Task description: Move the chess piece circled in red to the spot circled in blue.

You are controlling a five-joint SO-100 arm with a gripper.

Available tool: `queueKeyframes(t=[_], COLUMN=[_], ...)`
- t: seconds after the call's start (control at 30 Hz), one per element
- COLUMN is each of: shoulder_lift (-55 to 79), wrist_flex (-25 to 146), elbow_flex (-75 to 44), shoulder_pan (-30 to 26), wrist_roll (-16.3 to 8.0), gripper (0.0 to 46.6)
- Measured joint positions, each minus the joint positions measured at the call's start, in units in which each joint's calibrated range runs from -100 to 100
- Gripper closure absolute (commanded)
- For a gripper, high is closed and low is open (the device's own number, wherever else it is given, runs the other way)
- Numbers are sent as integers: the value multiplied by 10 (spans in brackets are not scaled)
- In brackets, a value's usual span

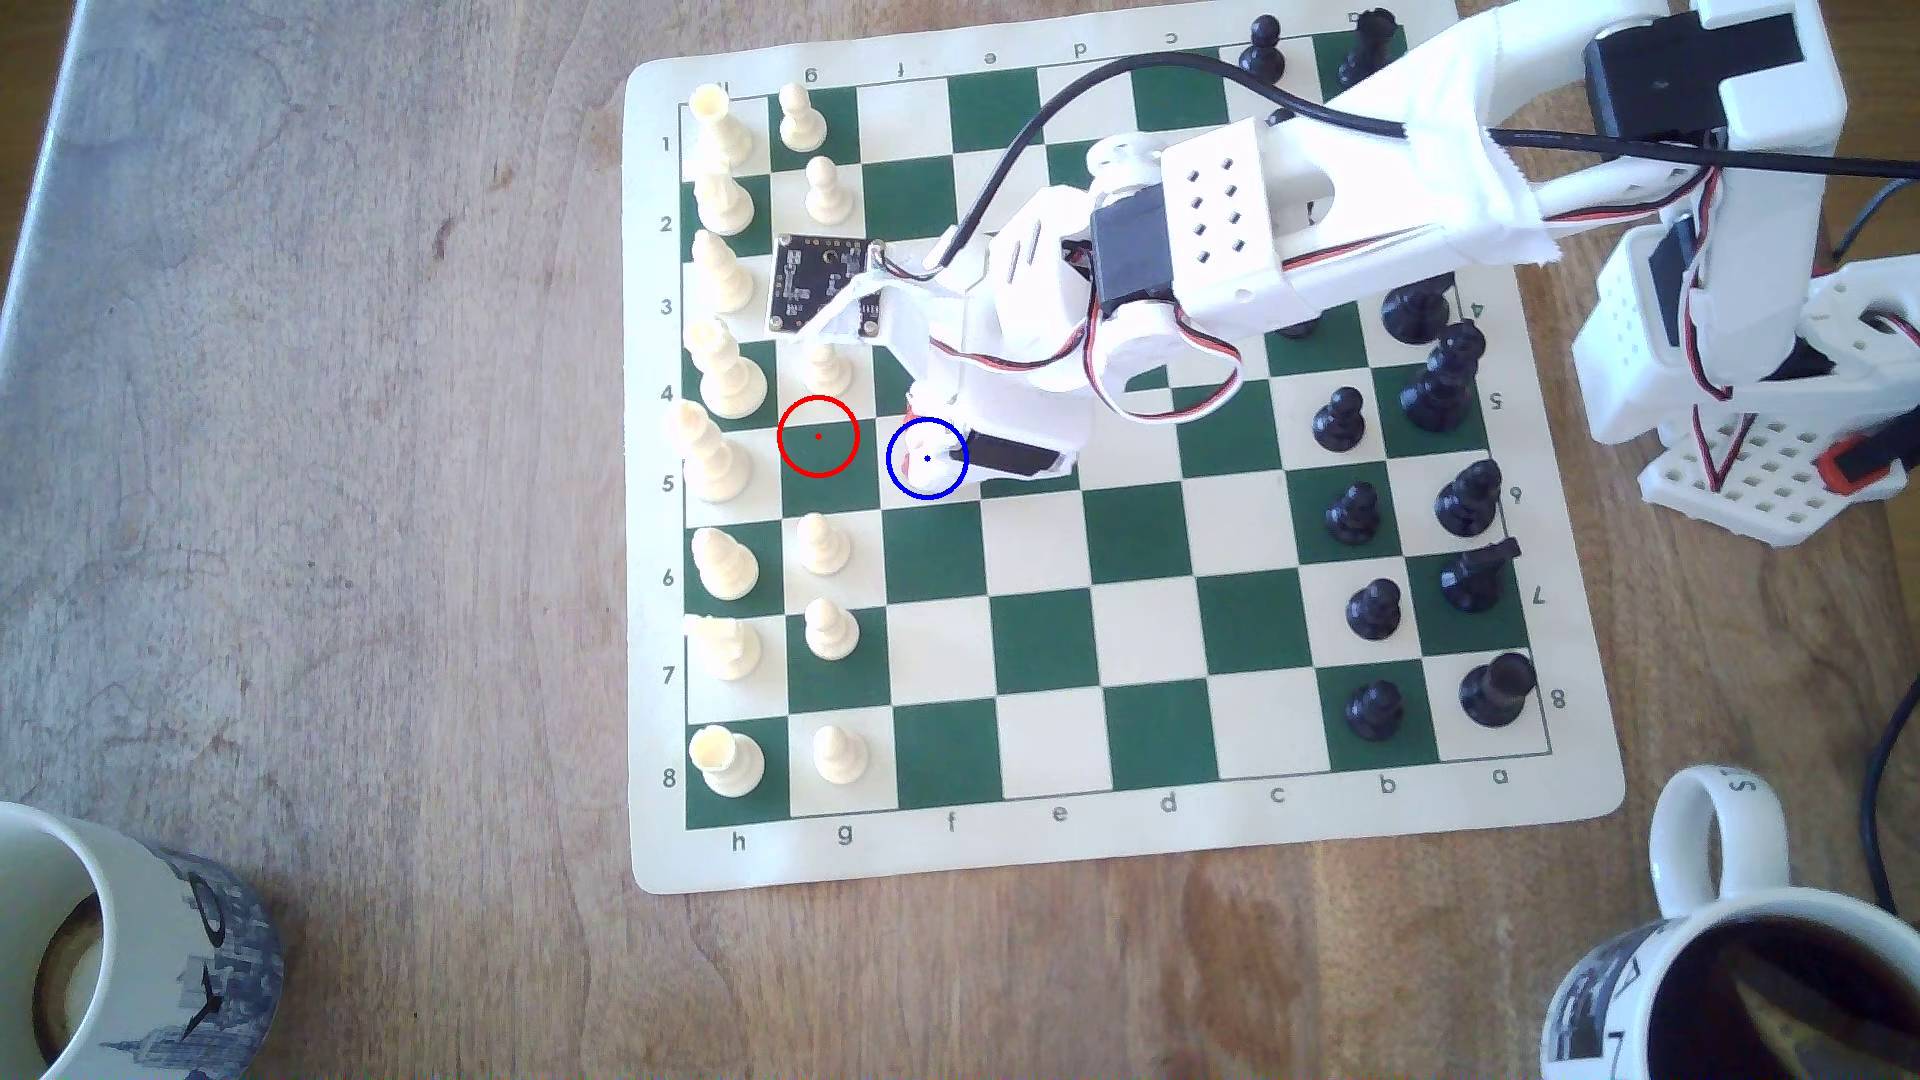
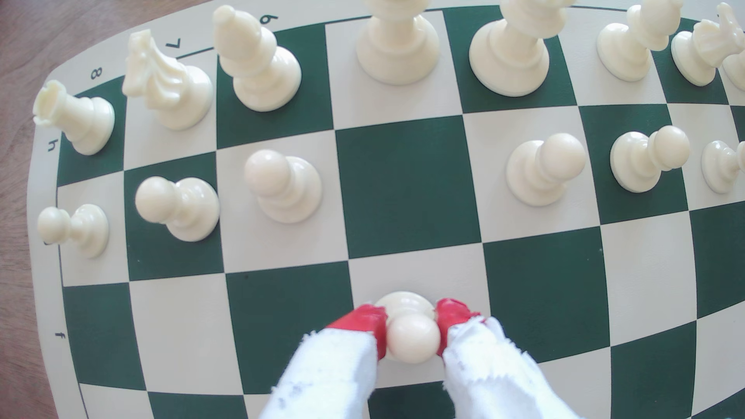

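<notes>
Gripper (image 2: 411, 336): red-tipped fingers (image 2: 369, 322) clamped narrow on cream pawn's (image 2: 412, 340) head, keeping it upright.
Pawn: between fingertips, base over blue-ringed cream square (image 1: 928, 480), apparently for setting down.
Red-ringed green square (image 1: 819, 437): vacated, just beyond fingertips.

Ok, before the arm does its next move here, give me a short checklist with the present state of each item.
1. Pawn between the gripper fingertips: ok, both red tips press its head.
2. Pawn over the blue-ringed spot: ok, it sits inside the ring in the exterior view.
3. Red-ringed square vacated: ok, bare green.
4. Pawn base resting on the board: cannot tell, the base is half hidden behind the head.
5. Neighbouring cream pawns apart from the gripper: ok, all stand a square away.
6. Pawn upright: ok, its head is over its base.
</notes>
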Motion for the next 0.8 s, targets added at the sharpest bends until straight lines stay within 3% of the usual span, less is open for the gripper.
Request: queueKeyframes(t=[0.33,0.4,0.5,0.67,0.8], shoulder_lift=[11,11,11,11,5], wrist_flex=[0,0,-6,-24,-25], elbow_flex=[0,0,0,0,0], shoulder_pan=[0,-1,0,15,24], wrist_roll=[6,7,7,7,9], gripper=[454,368,291,259,282])
